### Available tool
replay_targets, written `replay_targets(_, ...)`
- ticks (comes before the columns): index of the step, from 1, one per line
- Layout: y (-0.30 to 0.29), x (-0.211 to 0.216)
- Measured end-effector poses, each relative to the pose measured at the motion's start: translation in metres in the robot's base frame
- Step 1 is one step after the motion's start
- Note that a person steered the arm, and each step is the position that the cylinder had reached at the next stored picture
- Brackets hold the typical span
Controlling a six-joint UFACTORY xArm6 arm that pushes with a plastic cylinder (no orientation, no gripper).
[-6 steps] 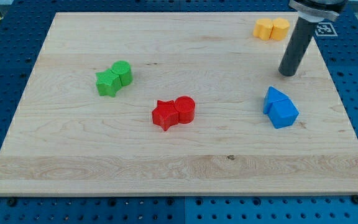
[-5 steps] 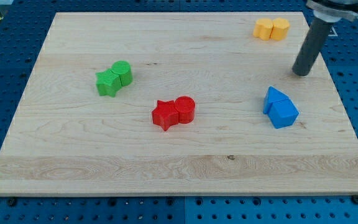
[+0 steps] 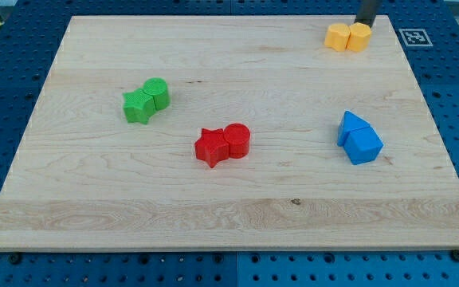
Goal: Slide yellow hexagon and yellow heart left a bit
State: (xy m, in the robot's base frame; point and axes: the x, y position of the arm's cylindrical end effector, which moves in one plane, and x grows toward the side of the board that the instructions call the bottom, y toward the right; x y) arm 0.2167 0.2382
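Two yellow blocks, the yellow hexagon (image 3: pixel 339 37) and yellow heart (image 3: pixel 358 36), sit touching at the board's one o'clock corner. My tip (image 3: pixel 366 23), a bare rod holding nothing, stands just at the hexagon's top edge. I judge that placement suits a leftward push.

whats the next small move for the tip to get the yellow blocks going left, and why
Probably a short, steady push toward the view's left. My tip sits at the board's top edge, just behind the right side of the yellow pair, apparently touching or nearly so. It may first need to drop slightly toward the view's bottom to meet the right block squarely. The two yellow blocks touch, so one push should move both.
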Motion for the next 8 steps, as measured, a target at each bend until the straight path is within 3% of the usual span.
replay_targets(2, 0.027, 0.015)
replay_targets(8, -0.017, 0.023)
